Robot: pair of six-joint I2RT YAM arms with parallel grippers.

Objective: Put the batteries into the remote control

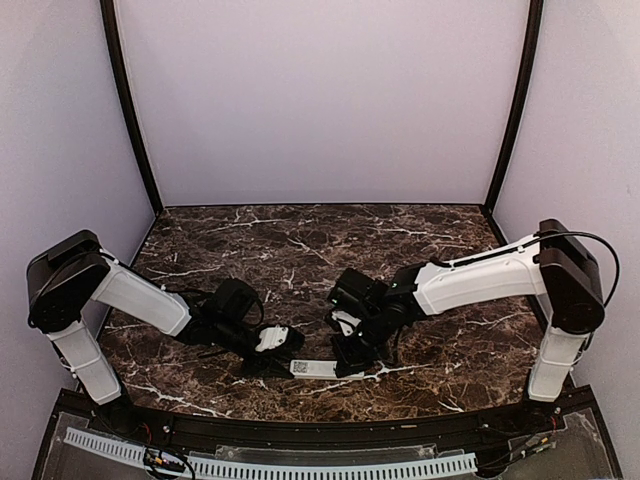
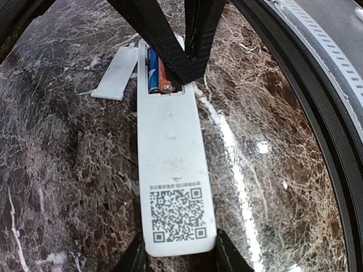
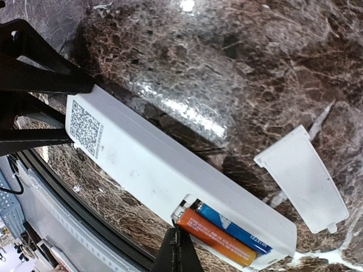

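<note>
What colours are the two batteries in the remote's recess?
One orange-red battery, one blue battery; right wrist view.

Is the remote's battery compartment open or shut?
Open: both batteries lie exposed inside; the cover rests on the table beside the remote.

Left arm (image 1: 128,292) & right arm (image 1: 478,278): white boxy link shells w/ black rounded joint housings. Thin black cable (image 1: 612,262) at right shoulder. Left claw (image 2: 180,258), right claw (image 3: 178,252): matte black, layered-print texture, fingers (image 2: 199,39) taper to narrow tips.
</note>
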